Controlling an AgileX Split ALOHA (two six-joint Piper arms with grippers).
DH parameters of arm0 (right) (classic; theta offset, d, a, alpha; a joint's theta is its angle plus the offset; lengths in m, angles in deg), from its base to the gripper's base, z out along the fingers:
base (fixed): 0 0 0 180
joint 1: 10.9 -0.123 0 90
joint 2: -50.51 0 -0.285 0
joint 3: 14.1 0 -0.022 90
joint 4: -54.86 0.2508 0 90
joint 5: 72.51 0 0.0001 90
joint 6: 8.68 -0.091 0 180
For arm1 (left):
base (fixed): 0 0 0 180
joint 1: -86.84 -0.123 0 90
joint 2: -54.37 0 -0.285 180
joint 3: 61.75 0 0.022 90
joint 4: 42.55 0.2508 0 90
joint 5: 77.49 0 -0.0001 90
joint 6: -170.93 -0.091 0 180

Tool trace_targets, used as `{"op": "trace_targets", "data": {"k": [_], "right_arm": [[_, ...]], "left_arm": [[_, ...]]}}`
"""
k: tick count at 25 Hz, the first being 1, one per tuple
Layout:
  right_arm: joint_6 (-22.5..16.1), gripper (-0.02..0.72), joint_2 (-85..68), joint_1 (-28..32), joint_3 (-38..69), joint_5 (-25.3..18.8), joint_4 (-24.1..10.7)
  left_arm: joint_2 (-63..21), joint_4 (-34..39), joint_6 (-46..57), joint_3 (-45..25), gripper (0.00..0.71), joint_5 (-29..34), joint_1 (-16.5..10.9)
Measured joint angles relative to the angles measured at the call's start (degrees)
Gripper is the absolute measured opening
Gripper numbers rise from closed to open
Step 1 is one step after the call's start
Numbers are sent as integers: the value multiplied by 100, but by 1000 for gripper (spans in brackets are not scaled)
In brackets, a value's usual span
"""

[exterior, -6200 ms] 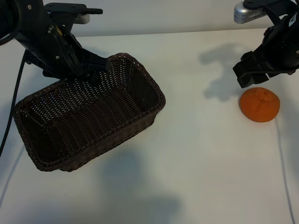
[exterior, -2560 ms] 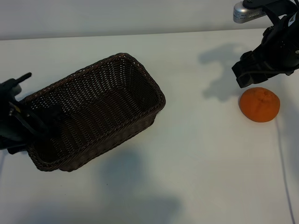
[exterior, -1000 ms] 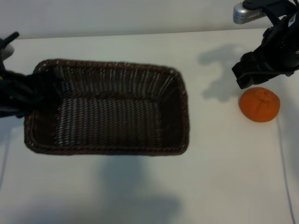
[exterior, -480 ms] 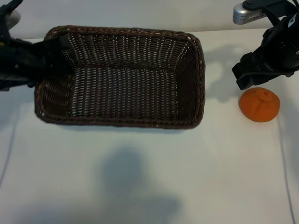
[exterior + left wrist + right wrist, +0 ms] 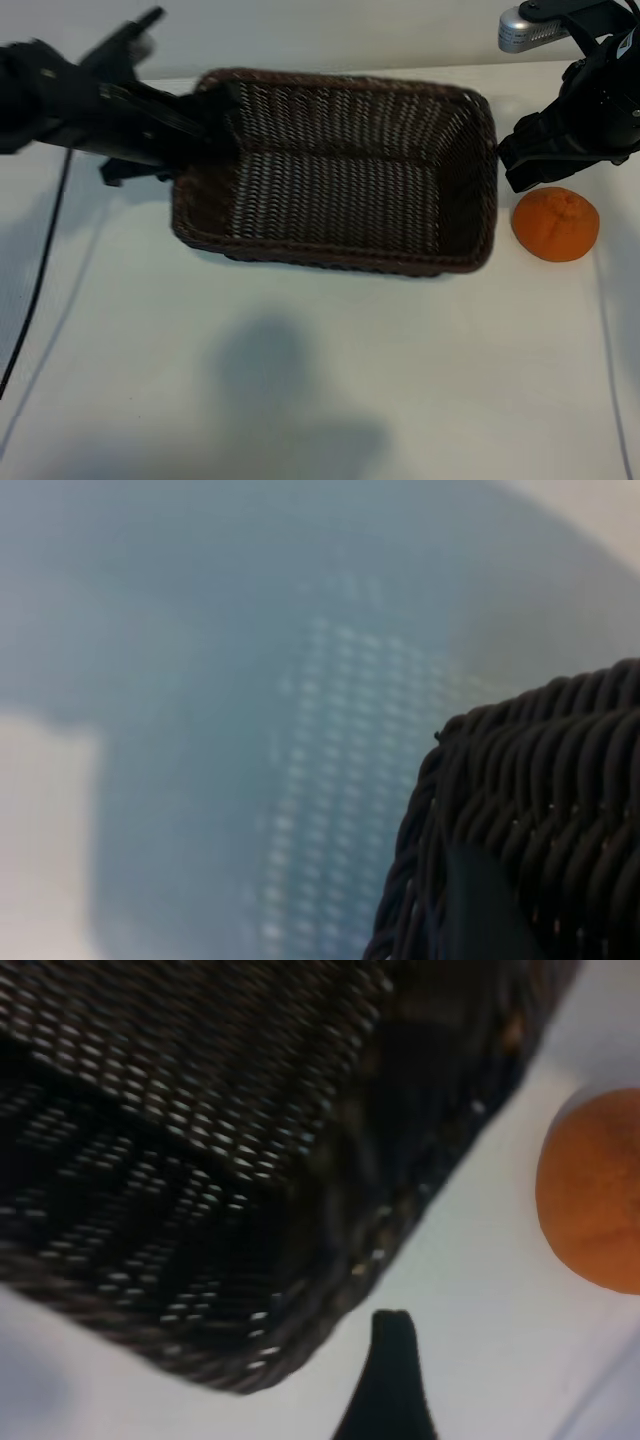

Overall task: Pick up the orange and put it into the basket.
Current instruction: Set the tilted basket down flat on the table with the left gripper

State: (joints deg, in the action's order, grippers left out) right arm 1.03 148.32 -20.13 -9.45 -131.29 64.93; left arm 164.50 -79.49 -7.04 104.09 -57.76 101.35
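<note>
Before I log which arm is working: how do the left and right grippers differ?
The left gripper grips the basket by its short end rim; the right gripper holds nothing, its jaws open, just above the orange. The left reaches in low from the table's left side; the right points steeply down. Both are black.

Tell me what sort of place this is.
Probably a robot lab or test bench, not a kitchen: a bare white table against a plain wall, two black arms, and only a wicker basket and an orange as props.
</note>
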Motion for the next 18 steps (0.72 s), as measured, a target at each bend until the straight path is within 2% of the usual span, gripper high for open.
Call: {"op": "trace_targets", "data": {"k": [6,18], "right_arm": [[0,569,0,0,0,0,0],[0,564,0,0,0,0,0]], "left_arm": [[484,-131,46,6,332,-357,142],[856,-502,121,35,331,-562,142]]}}
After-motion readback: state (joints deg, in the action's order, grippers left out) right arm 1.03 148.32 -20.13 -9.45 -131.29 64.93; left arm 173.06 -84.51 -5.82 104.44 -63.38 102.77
